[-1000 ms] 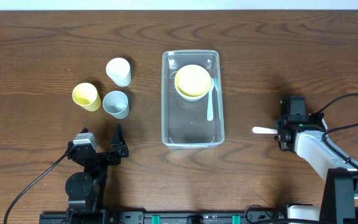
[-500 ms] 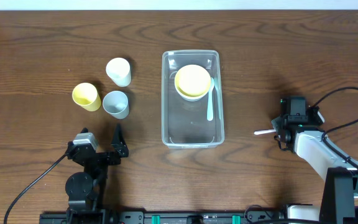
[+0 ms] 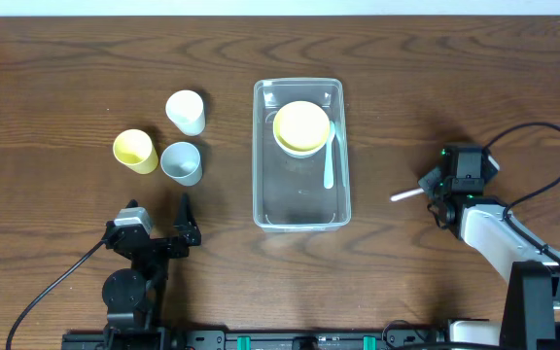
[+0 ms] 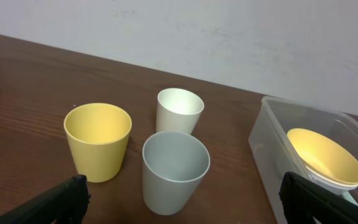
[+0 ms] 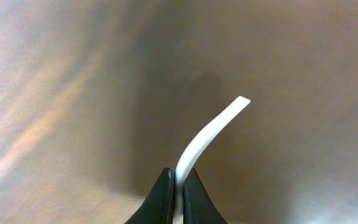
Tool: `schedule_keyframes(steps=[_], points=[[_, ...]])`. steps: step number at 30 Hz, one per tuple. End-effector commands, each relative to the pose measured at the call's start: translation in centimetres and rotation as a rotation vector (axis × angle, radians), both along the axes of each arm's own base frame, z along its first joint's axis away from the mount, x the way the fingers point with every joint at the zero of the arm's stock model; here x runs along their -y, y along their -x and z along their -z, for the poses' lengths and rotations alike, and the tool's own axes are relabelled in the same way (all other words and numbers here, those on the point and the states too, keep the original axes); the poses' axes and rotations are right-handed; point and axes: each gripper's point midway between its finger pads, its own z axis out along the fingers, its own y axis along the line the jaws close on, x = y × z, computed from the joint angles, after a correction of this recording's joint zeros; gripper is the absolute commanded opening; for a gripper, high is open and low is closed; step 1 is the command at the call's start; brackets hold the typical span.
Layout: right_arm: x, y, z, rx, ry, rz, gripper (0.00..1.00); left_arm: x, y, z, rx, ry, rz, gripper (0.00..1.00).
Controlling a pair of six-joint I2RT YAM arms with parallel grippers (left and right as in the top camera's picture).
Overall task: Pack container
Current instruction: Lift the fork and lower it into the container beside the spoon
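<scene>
Beside the container (image 3: 299,225) stand three cups (image 3: 182,162); inside, two bowls (image 3: 301,126), one spoon (image 3: 330,161); right gripper (image 5: 179,181) pinches one utensil (image 5: 211,129), left gripper (image 3: 158,210) gapes.

Looks like a robot lab bench: wood-grain table (image 3: 56,68), arms bolted to mounting rail (image 3: 290,341) at bottom edge, loose cable (image 3: 45,294) lower left, bare white wall (image 4: 260,37).

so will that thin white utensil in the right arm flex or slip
Probably light: the white utensil is a thin strip, pinched partway along by the right end effector. It may flex somewhat; it curves along its length, though that could be moulded. Held only in a narrow pinch, it could pivot if bumped.
</scene>
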Motion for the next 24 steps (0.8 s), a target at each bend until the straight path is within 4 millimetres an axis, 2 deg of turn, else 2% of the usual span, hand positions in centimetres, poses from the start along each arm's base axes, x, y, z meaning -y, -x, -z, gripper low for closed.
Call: schedule_keyframes(steps=[1,6,9,14,19,24], points=[[-2.9,-1.5,-1.4,0.071,-0.066,-0.213,0.01,0.1,0.0,1.6,-0.037,-0.015,0.007,0.98],[-7.4,-4.0,-6.2,0.252,-0.19,-0.463,0.01,0.1,0.0,1.6,-0.037,-0.015,0.008,0.98],[-10.0,-5.2,-10.3,0.388,-0.255,-0.612,0.02,0.1,0.0,1.6,-0.037,-0.015,0.007,0.98],[-13.1,-6.4,-16.9,0.578,-0.306,-0.817,0.01,0.1,0.0,1.6,-0.037,-0.015,0.007,0.98],[-14.5,-7.4,-20.4,0.674,-0.217,-0.927,0.02,0.1,0.0,1.6,-0.037,-0.015,0.007,0.98],[-16.0,-7.7,-22.4,0.73,-0.157,-1.002,0.01,0.1,0.0,1.6,-0.037,-0.015,0.008,0.98]])
